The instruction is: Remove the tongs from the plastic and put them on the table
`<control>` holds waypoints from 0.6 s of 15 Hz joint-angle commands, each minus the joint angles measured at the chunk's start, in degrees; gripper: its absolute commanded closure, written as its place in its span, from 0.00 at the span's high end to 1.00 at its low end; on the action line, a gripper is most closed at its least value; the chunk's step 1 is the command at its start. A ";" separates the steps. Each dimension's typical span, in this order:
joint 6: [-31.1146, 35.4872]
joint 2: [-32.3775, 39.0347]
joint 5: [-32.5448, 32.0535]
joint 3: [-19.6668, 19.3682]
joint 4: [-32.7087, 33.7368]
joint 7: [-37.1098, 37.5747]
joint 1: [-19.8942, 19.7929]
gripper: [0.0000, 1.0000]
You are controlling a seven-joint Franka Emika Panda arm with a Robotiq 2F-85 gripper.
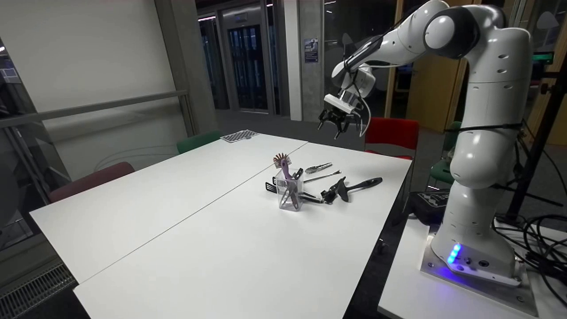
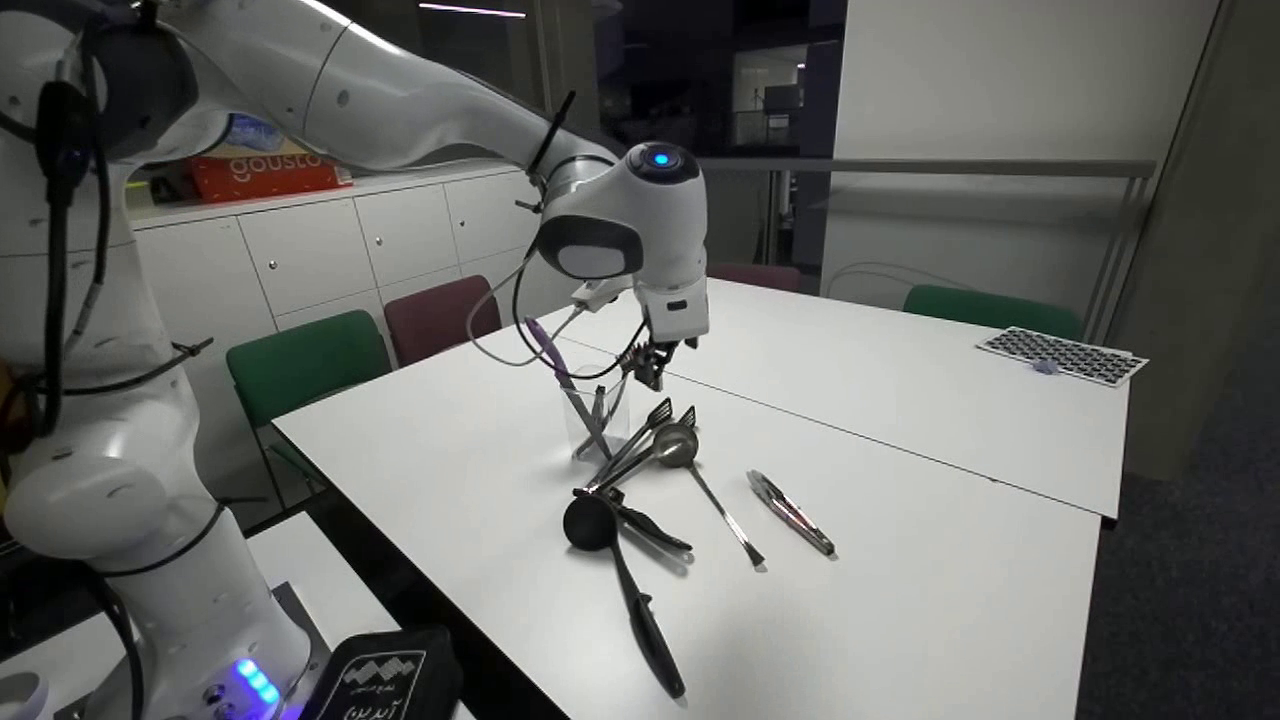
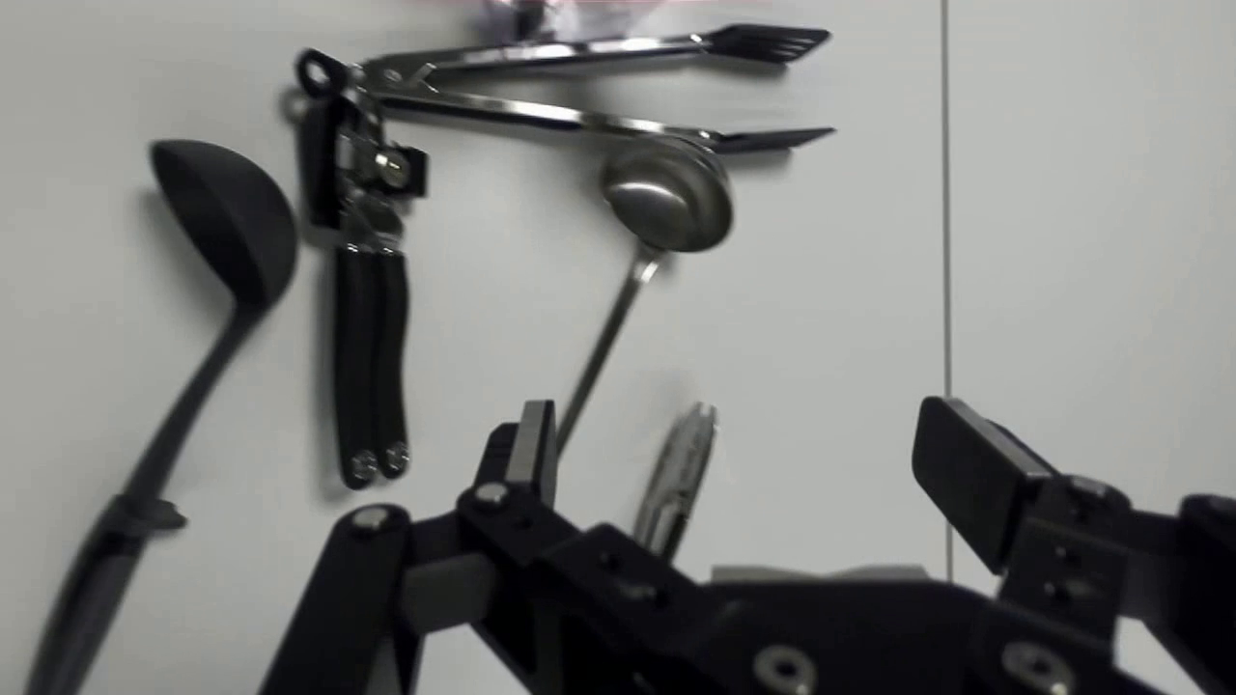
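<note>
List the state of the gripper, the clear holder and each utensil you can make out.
Gripper: open, holding nothing
Clear plastic holder: upright, not empty
Brush: in the holder, bristles up
Small metal tongs: lying on the table, arms close together
Black-tipped tongs: lying there too, arms spread
Can opener: lying, handles together
Black ladle: lying
Steel ladle: lying

Tongs (image 2: 791, 513) on table (image 2: 900, 620); apparently beside ladle (image 2: 677, 447)
</note>
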 commanded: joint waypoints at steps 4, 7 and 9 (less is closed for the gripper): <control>-0.84 -1.22 -1.26 -0.21 -2.66 0.09 0.07 1.00; -0.75 -0.76 -1.21 -0.18 -2.35 0.05 0.09 1.00; -0.75 -0.75 -1.21 -0.18 -2.32 0.05 0.09 1.00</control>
